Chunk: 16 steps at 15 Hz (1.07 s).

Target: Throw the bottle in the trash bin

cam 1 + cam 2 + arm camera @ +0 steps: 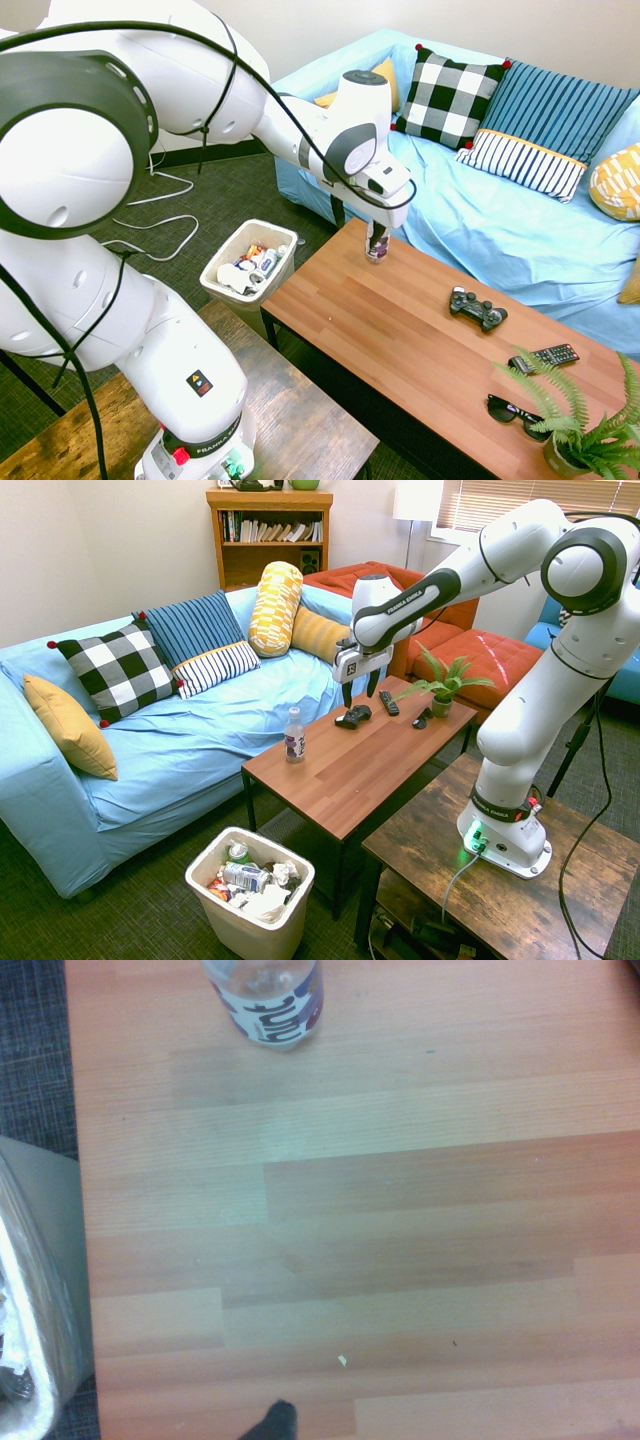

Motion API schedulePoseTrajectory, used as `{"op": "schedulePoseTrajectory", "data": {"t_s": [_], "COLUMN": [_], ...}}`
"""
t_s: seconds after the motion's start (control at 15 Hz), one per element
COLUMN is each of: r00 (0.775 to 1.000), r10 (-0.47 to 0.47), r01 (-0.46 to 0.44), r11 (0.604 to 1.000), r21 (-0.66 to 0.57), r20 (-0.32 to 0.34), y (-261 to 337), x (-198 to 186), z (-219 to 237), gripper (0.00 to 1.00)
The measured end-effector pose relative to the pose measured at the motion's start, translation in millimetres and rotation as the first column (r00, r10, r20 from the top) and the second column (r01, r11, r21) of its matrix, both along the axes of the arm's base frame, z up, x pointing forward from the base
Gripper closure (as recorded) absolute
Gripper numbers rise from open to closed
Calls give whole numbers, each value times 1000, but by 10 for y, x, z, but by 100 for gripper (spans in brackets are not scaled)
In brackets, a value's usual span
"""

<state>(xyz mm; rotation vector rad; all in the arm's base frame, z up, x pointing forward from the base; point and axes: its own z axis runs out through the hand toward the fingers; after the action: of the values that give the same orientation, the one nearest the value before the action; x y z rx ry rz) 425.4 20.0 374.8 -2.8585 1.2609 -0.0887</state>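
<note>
Reaching over a reddish-brown wood-plank coffee table (345, 780) with a black-fingered gripper (360, 688) on a white arm (490, 555), spread wide and holding nothing. See the small clear plastic bottle with a white cap and a purple-and-white label (294, 737) standing upright on the tabletop, lower than the fingers and to their sofa side, apart from both tips. Look for the white rectangular plastic trash bin with a rolled rim (250, 935) down on the floor, well below the fingers and past the table's near end, partly filled with cans and wrappers (250, 878). Find the black game controller (478, 309) away from the fingers, on the side opposite the bin.

Judge the task as barely begun: approach partly made, bottle neither gripped nor lifted. Left to do: shift sideways to the bottle, lower around it, close, raise, carry across to the bin and let go over its opening. Take care to centre before descending, or risk tipping so light and narrow a bottle.
</note>
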Motion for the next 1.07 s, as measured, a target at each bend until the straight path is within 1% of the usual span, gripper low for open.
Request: {"op": "schedulePoseTrajectory", "data": {"t_s": [0.13,0.27,0.6,0.8,1.07], "r00": [1000,1000,998,997,994], "r10": [-1,-6,-23,-42,-88], "r01": [1,6,24,42,90], "r11": [1000,1000,1000,999,996], "r21": [1,3,-3,-2,-24], "r20": [1,19,61,72,57], "y": [1,19,358,628,827], "x": [21,121,624,956,1378], "z": [3,64,111,-50,-488], "gripper": [0,0,0,0,0]}}
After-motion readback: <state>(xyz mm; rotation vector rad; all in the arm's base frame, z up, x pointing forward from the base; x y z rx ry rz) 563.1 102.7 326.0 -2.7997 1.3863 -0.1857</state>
